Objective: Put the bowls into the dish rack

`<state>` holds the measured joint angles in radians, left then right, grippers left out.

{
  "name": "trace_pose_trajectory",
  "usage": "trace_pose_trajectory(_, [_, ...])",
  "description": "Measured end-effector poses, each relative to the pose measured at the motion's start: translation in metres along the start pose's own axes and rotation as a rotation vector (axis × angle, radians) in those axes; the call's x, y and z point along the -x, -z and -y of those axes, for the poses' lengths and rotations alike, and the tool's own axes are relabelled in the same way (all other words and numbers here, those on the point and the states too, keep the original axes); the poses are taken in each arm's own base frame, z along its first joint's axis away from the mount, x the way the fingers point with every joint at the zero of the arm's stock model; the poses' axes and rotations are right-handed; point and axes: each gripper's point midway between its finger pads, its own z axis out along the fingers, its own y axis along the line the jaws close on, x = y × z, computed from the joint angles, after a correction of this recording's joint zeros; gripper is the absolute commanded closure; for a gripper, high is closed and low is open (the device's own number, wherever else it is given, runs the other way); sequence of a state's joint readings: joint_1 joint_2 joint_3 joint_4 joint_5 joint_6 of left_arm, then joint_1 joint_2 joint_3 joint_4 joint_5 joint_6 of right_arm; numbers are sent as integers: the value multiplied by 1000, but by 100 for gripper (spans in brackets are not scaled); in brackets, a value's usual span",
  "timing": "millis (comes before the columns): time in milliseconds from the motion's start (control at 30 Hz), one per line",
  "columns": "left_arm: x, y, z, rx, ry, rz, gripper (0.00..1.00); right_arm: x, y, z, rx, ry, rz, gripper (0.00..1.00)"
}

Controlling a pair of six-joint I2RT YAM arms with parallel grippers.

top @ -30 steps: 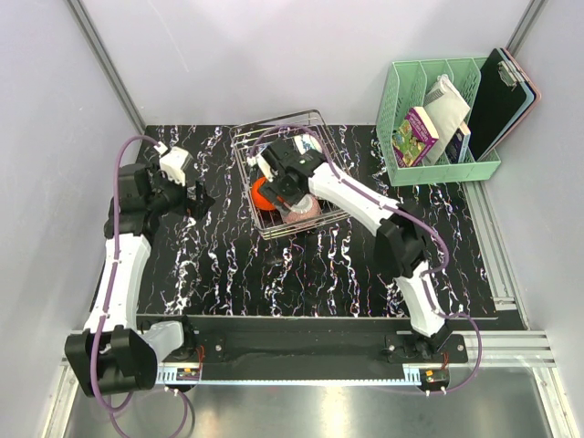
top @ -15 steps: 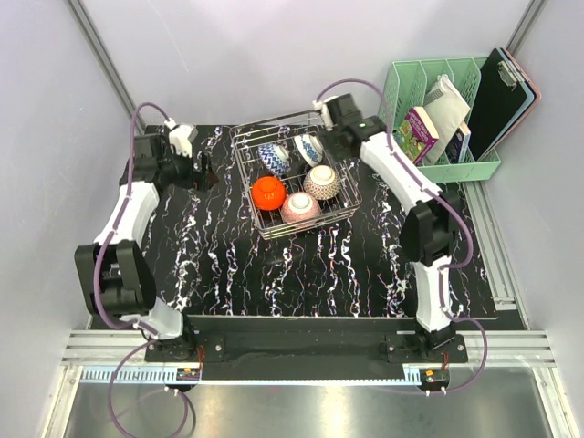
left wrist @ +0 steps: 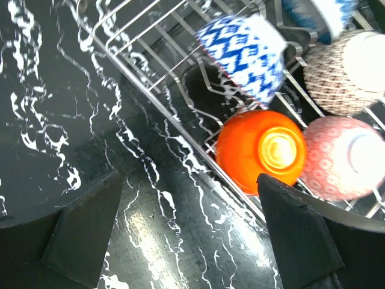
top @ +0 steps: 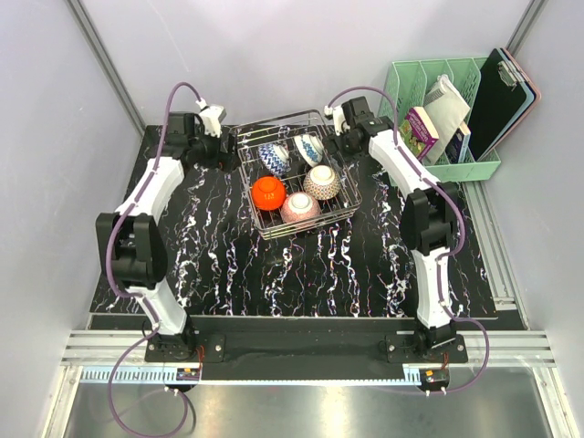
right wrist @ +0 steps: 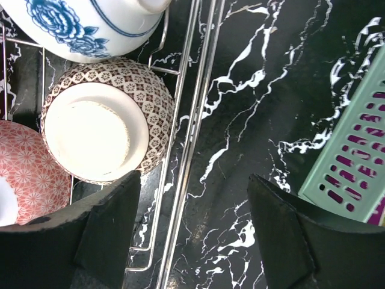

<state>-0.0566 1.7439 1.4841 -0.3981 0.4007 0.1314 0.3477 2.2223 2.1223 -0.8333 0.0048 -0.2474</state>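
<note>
Wire dish rack point(top: 313, 221), upper centre, has all 5 bowls point(top: 299, 207) foot-up, for draining we reckon. Left hand point(left wrist: 187, 180) & right hand point(right wrist: 194, 176) flank it, both wide open, empty.

"What do your arms look like?"

"My left arm point(top: 155, 187) and right arm point(top: 394, 162) have white shells on the long links, with black housings at the joints. A purple cable point(top: 185, 86) runs along each one down to black bases point(top: 178, 345)."

"And the fingers?"

"My left fingers point(left wrist: 84, 235) are matte black, broad, flat-faced wedges. My right fingers point(right wrist: 102, 241) are the same."
</note>
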Motion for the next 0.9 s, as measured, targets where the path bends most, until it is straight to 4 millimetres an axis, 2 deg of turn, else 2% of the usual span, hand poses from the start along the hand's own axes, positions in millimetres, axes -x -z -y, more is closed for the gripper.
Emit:
trace_pose_trajectory(133, [-9,-13,-14,53,26,-48,1,-4,-8,-2,25,-2,-10,41])
trace_pose_trajectory(167, [-11,-16,-17,65,29,-57,1,-5,-11,-2,27,-6,-13,50])
trace_pose_trajectory(267, [-13,-23,-22,82,31,-77,1,-12,-19,3,37,-22,-28,55])
trace_pose_trajectory(333, [-13,-29,-20,82,25,-86,1,-16,-23,5,41,-33,-36,59])
trace_pose_trajectory(367, [-12,-32,-17,80,17,-92,1,-18,-25,6,43,-39,-38,65])
trace_pose_trajectory(500, [-11,-43,-3,59,-12,-111,1,-25,-32,-2,72,-64,-36,80])
trace_pose_trajectory(567, [-9,-49,2,50,-26,-115,1,-34,-34,-8,80,-83,-51,83])
trace_pose_trajectory(733, [-11,-65,12,33,-56,-132,1,-51,-26,-15,84,-153,-64,92])
trace_pose_trajectory(900, [-21,-73,19,22,-73,-169,1,-74,-7,-17,48,-225,-81,98])
